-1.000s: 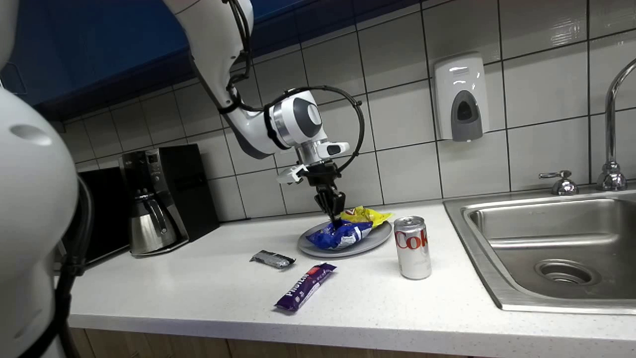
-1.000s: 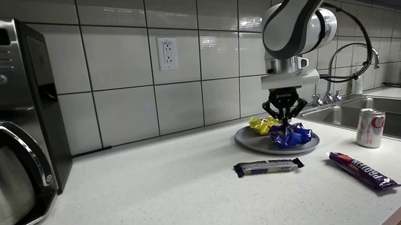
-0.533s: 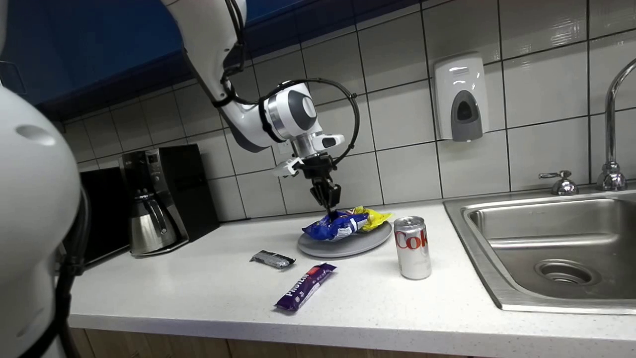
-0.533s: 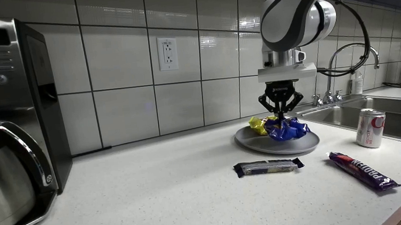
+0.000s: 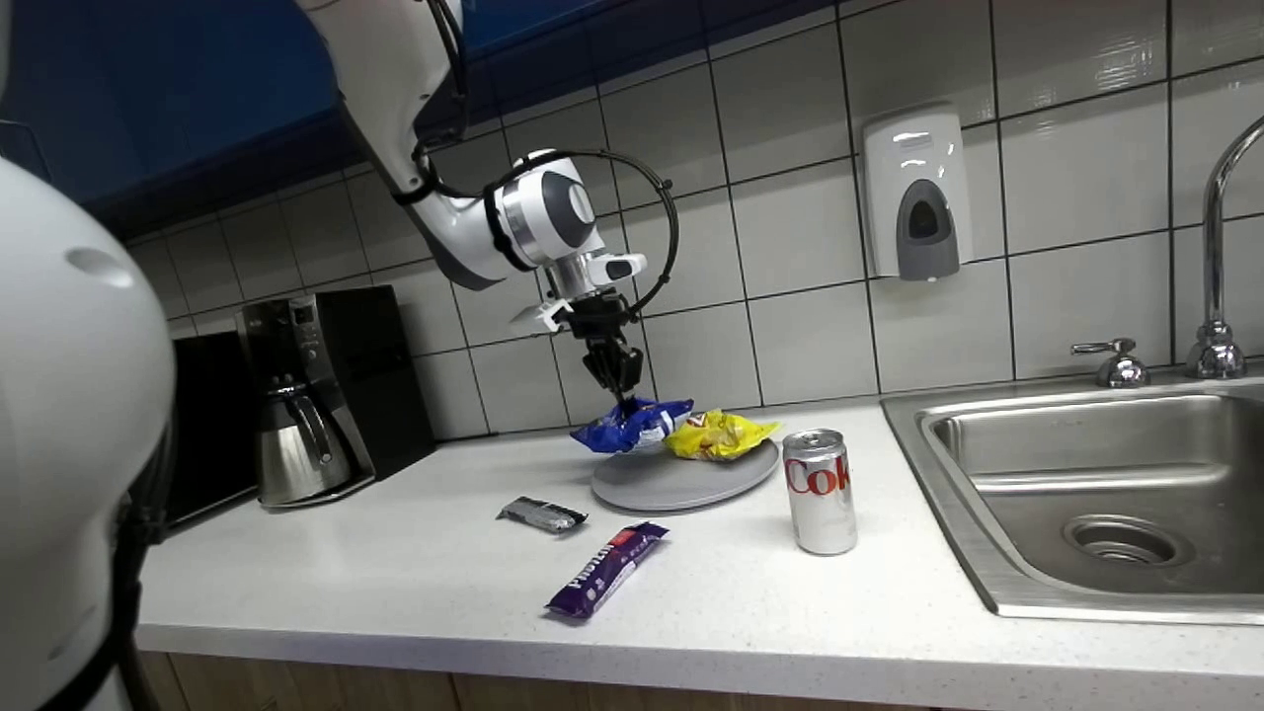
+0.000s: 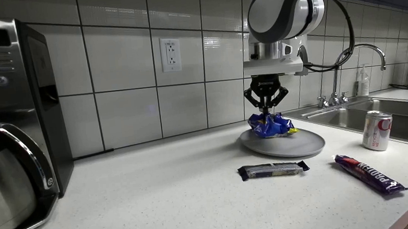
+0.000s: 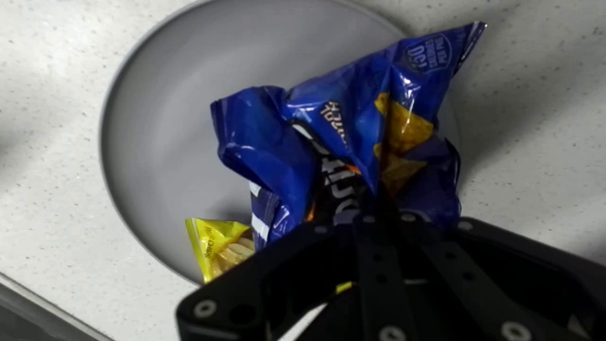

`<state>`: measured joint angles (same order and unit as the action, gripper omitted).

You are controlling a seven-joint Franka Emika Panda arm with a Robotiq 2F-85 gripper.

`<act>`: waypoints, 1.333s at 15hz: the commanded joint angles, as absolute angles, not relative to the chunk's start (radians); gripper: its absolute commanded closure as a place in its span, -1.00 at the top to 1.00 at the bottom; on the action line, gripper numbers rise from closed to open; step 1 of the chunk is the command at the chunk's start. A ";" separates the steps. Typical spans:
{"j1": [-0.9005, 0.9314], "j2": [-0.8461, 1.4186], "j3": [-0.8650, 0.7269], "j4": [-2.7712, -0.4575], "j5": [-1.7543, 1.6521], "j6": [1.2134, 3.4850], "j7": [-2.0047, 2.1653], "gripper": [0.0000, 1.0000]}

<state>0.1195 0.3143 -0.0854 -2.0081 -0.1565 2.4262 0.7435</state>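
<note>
Kinda dim in here tbh, glare streaking the glossy white tiles [image 6: 216, 44], soft shadow beside that crinkly blue plastic chip bag [image 7: 348, 132].

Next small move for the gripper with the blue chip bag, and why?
Probably further sideways travel off the plate, still raised, with the gripper closed. It pinches the blue chip bag, whose corner reaches past the plate in the wrist view. The yellow chip bag appears close beside it; I can't tell whether they touch, so dragging low might snag it.
</note>
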 commanded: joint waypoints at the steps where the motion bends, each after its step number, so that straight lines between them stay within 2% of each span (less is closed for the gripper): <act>1: 0.140 0.334 -0.058 -1.931 -0.145 2.381 0.724 -1.00; 11: 0.202 0.461 0.001 -1.821 -0.125 2.390 0.702 -1.00; 20: 0.241 0.489 0.018 -1.781 -0.099 2.379 0.689 -1.00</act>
